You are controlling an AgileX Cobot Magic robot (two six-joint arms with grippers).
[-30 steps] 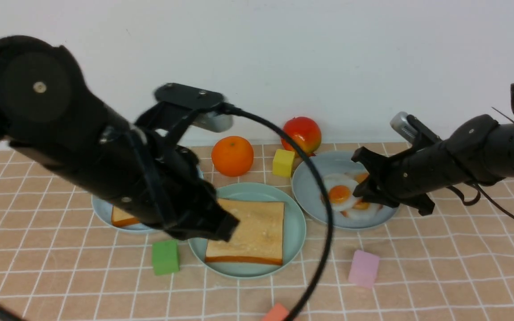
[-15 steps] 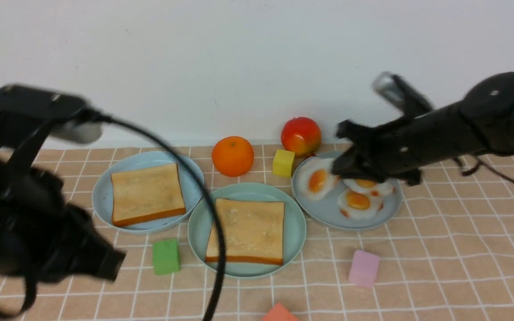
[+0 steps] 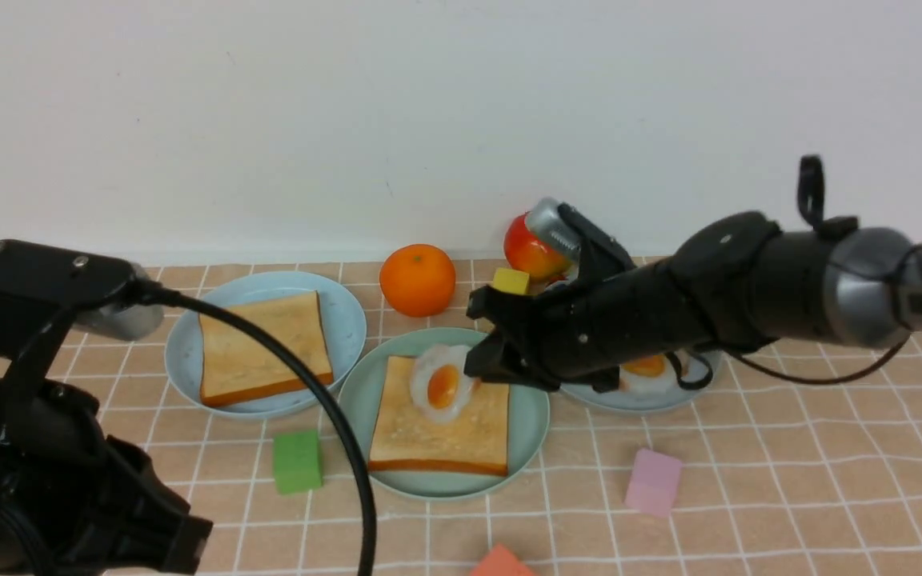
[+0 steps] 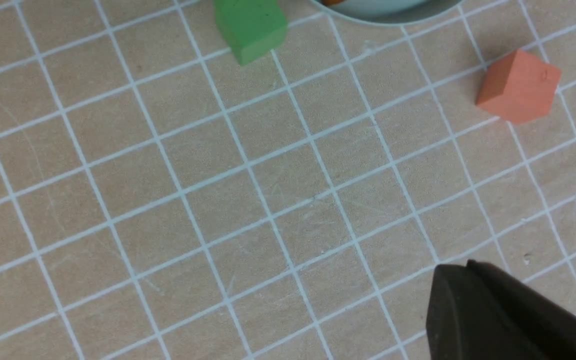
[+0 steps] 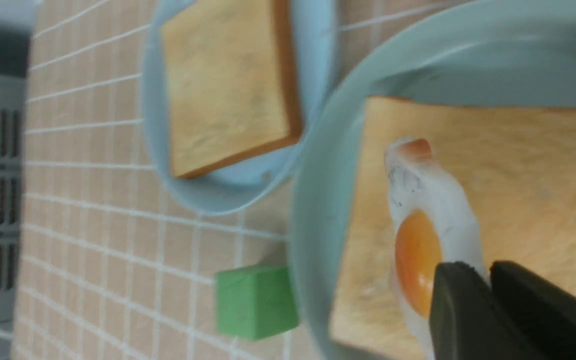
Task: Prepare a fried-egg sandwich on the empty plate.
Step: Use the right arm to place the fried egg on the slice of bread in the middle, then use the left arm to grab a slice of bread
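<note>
A toast slice (image 3: 437,440) lies on the mint-green plate (image 3: 529,436) in the middle. My right gripper (image 3: 473,372) is shut on the rim of a white egg (image 3: 438,386) with an orange yolk, held tilted just over that toast's far part. The right wrist view shows the egg (image 5: 428,200) pinched between the fingers of the right gripper (image 5: 485,272) above the toast (image 5: 528,170). A second toast slice (image 3: 261,348) rests on the pale blue plate (image 3: 345,320) to the left. My left gripper (image 4: 455,267) is shut and empty over bare cloth at the front left.
A grey-blue plate (image 3: 653,400) holding more egg (image 3: 643,368) lies under my right arm. An orange (image 3: 417,280), an apple (image 3: 527,250) and a yellow block (image 3: 511,280) stand at the back. Green (image 3: 297,462), pink (image 3: 653,480) and salmon (image 3: 501,562) blocks lie near the front.
My right gripper lifted an egg off the grey-blue plate and carried it left over the toast on the mint-green plate. My left arm drew back from that plate to the front left.
</note>
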